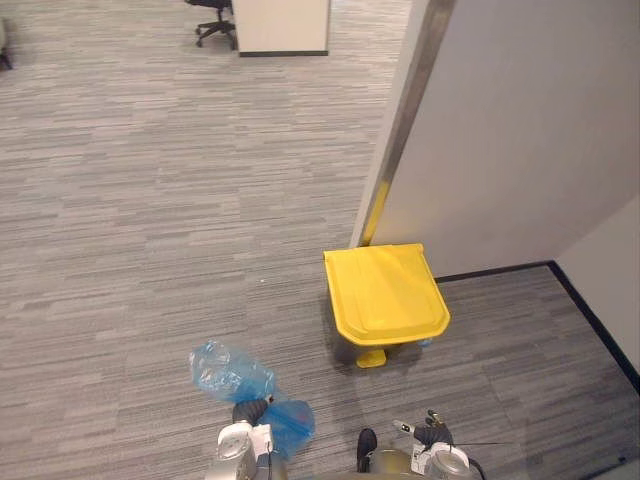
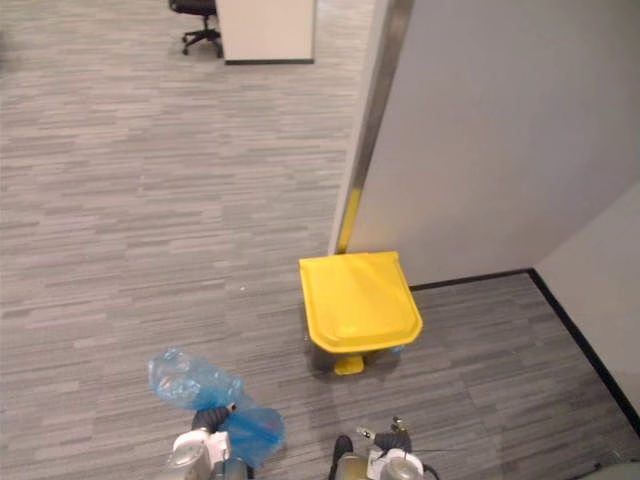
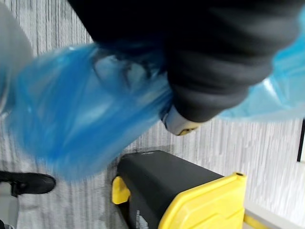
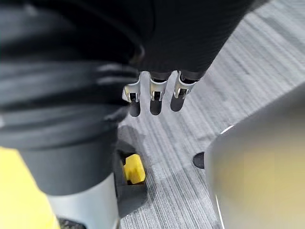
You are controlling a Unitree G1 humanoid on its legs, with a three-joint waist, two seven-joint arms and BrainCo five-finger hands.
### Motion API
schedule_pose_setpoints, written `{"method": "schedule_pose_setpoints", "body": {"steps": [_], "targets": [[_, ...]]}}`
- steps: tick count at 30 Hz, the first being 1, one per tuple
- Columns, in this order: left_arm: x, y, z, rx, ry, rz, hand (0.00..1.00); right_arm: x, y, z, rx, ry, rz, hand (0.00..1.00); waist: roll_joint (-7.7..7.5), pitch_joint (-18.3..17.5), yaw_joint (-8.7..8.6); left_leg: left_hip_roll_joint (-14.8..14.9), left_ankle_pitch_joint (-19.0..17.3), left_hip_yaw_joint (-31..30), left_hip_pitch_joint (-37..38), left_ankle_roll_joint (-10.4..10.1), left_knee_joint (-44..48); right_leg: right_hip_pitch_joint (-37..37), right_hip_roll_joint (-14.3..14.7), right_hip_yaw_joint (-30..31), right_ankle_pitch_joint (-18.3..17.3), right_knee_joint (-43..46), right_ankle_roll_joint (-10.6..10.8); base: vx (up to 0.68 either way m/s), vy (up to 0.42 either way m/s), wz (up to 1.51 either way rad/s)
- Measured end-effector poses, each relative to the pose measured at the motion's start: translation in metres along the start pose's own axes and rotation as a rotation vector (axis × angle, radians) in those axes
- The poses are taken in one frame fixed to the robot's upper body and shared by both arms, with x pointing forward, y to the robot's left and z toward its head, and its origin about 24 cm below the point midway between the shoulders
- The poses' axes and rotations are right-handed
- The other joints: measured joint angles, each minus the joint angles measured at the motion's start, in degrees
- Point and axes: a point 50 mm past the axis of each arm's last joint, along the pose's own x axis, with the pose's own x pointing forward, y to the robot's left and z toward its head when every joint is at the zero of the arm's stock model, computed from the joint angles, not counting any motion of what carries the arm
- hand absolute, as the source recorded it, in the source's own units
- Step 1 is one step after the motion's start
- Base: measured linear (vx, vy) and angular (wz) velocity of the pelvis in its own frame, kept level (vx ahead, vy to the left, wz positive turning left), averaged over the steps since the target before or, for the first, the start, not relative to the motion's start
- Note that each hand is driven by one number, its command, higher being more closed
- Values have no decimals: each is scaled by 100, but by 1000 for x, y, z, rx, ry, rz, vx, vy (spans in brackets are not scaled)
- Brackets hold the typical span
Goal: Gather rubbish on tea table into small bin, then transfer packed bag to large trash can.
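Note:
My left hand (image 1: 247, 428) is low in the left eye view, shut on a crumpled blue plastic bag (image 1: 228, 374) that bulges up and to the left of it. In the left wrist view the bag (image 3: 71, 119) hangs from under the hand's dark cover. The large trash can (image 1: 385, 292) has a shut yellow lid, a black body (image 3: 157, 183) and a yellow foot pedal (image 1: 372, 357). It stands on the carpet ahead and to the right of the bag. My right hand (image 4: 151, 98) hangs with straight fingers, holding nothing, near the pedal (image 4: 134, 169).
A grey partition wall (image 1: 520, 130) with a metal edge post (image 1: 405, 110) rises right behind the can. A black baseboard (image 1: 590, 315) runs along the right. An office chair (image 1: 214, 20) and a white cabinet (image 1: 282, 25) stand far off on the grey carpet.

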Motion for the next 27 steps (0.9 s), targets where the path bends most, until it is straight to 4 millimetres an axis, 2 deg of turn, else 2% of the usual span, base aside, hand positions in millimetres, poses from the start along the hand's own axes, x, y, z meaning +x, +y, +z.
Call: {"method": "schedule_pose_setpoints", "body": {"steps": [2,8,13,15,17,18,20,21,22,24,25,26,27], "targets": [[0,0,-1,2,4,-2,100,0,0,-1,-1,3,-1,0,-31,-21,4,-18,4,12,35,-3,-40,12,16,45,50,-90,31,-13,34,-11],[-1,-5,-9,-5,36,-8,100,1,-4,0,1,1,-10,0,171,-70,25,168,26,168,292,-2,45,131,282,238,111,-88,-27,108,-2,-25],[1,-5,-4,-25,24,4,100,1,-2,2,-1,-3,0,0,197,-49,43,285,-181,232,474,27,263,297,403,296,7,24,-47,98,20,-11],[1,-3,-4,-24,24,7,100,1,-1,4,-2,-10,2,0,233,10,46,369,-533,281,489,47,744,188,436,371,-416,772,-17,-13,56,-18],[1,-1,-5,-22,26,12,100,1,-2,4,-4,-11,3,0,200,31,65,393,-777,321,503,86,1046,-50,396,410,-690,1462,53,-36,53,-25],[0,0,-6,-23,28,15,100,2,-5,9,-7,-32,-2,0,235,99,61,395,-969,342,578,214,1207,-455,274,102,-726,2357,100,-36,47,-21],[1,1,-5,-20,25,20,100,3,-5,16,4,-56,-1,0,194,202,45,383,-1039,344,782,253,1228,-754,154,-221,-805,3024,113,21,-5,-4],[1,3,-3,-16,22,23,100,3,-6,15,4,-58,-3,0,169,205,47,414,-1107,283,874,262,1263,-879,137,-431,-856,3034,96,141,-87,16],[3,3,-1,-6,19,20,100,3,-9,15,18,-59,-16,0,151,236,46,479,-1223,211,915,199,1363,-1156,70,-691,-792,2637,118,161,-109,21],[5,3,2,1,16,20,100,4,-11,16,33,-57,-27,0,141,338,49,501,-1325,136,942,158,1468,-1260,10,-846,-567,2076,153,125,-99,24],[5,6,3,5,14,26,100,4,-11,16,43,-54,-29,0,62,435,49,477,-1456,128,1020,89,1577,-1169,-67,-917,-480,1439,196,165,-153,31],[6,7,5,6,10,29,100,4,-12,17,46,-55,-31,0,-36,522,39,378,-1619,56,1114,-26,1743,-1113,-171,-985,-362,1199,205,242,-164,25],[8,2,8,2,7,20,100,7,-14,24,45,-68,-39,0,132,682,40,489,-1769,-132,1279,-92,1864,-1044,-129,-1081,-268,1499,288,266,-151,17]]}}
